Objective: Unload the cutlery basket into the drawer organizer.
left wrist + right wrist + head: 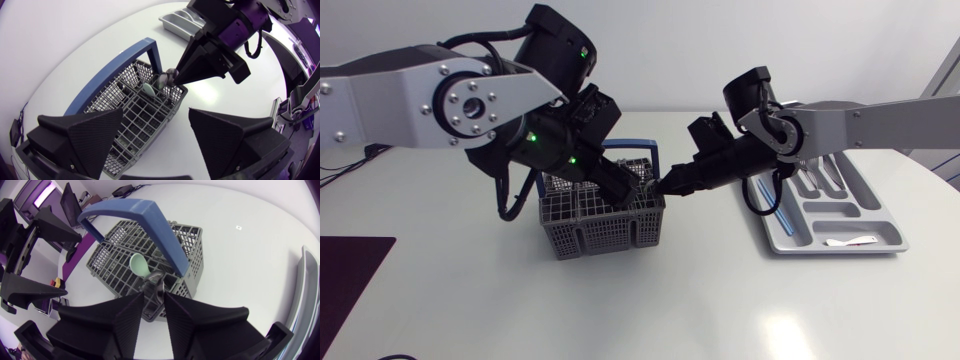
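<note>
Jaws of the right gripper are pinching a utensil in the basket, the left gripper hovering wide open; a straight lift looks due next.

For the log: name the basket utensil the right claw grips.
The metal utensil, pinched in the right claw; the pale green spoon beside it is free.

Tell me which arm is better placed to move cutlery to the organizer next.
Right. The right gripper is shut on a metal utensil in the basket, and the organizer lies on its side; the left gripper hangs open.
</note>
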